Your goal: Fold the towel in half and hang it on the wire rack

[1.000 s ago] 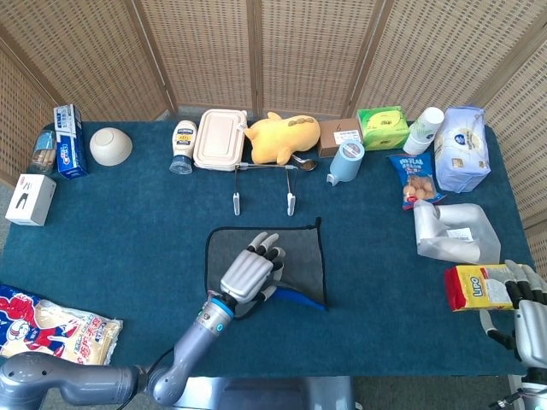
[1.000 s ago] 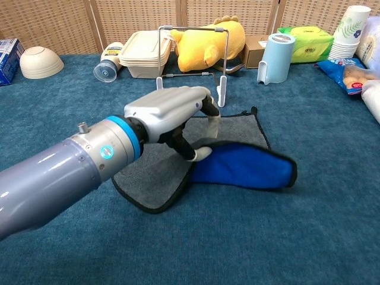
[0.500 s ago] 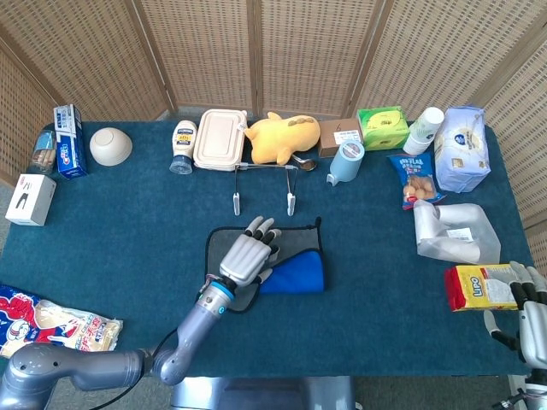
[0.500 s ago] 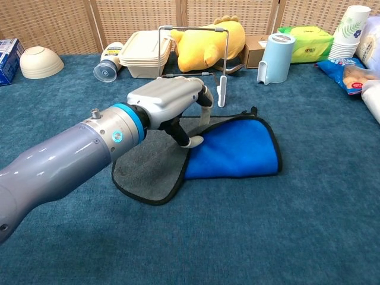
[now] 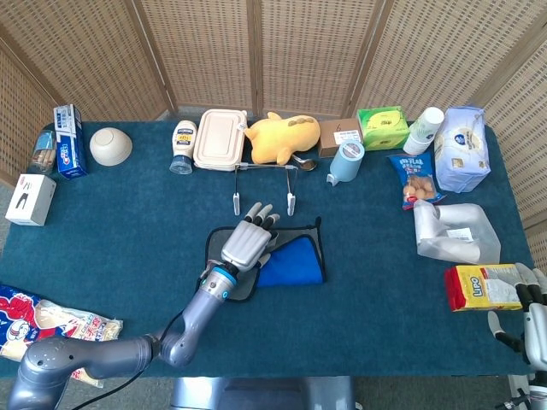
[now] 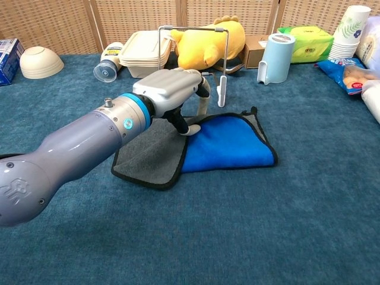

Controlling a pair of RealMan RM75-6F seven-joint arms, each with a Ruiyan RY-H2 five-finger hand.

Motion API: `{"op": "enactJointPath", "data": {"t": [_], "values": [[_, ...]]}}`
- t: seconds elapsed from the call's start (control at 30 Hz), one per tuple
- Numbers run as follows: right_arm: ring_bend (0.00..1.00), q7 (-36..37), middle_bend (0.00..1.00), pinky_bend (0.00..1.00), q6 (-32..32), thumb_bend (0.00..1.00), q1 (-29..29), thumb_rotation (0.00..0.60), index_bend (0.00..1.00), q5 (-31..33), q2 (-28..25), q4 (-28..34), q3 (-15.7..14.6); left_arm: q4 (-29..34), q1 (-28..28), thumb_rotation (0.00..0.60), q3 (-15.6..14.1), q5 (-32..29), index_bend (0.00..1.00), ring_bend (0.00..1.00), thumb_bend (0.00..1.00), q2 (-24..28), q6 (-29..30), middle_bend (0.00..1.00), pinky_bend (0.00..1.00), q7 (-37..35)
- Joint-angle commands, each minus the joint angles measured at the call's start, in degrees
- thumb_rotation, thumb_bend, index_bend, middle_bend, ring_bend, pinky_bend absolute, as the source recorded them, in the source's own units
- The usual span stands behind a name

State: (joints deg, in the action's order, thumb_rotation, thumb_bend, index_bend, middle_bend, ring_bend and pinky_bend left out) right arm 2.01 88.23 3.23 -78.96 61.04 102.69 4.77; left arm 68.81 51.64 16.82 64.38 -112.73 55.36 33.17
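The towel lies flat on the blue table, grey side up on its left part. A blue flap is folded over its right part and lies nearly flat; the flap also shows in the head view. My left hand hovers over the towel's far middle and pinches the flap's edge between thumb and a finger; it is the same hand in the head view. The wire rack stands upright just behind the towel. My right hand hovers at the table's near right corner, fingers apart, holding nothing.
Along the far edge stand a yellow plush toy, a lunch box, a light-blue cup holder and a bowl. A yellow box and a silver pouch lie near my right hand. Snack bags lie at the near left.
My left hand has carried the towel's edge away from me toward the rack, and the blue flap has grown wider and settled flatter. The right hand has barely moved in the head view.
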Motion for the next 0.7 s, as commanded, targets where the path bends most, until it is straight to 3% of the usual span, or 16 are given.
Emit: {"op": "enactJointPath", "data": {"t": [0.03,0.7], "values": [[0.0,-0.03,0.11,0.0,0.07,0.35,0.03,0.6,0.24,-0.01,0.0,0.01,0.03,-1.34,0.8,0.6,0.2,0.09,0.53,0.0,0.43,-0.51,-0.24,0.19,0.0,-0.46],[0.0,-0.17,0.11,0.0,0.66,0.35,0.59,0.6,0.24,0.05,-0.17,0.33,0.1,-8.88,4.57,0.6,1.42,-1.8,0.52,0.0,0.43,-2.99,-1.95,0.19,0.0,-0.56]]}}
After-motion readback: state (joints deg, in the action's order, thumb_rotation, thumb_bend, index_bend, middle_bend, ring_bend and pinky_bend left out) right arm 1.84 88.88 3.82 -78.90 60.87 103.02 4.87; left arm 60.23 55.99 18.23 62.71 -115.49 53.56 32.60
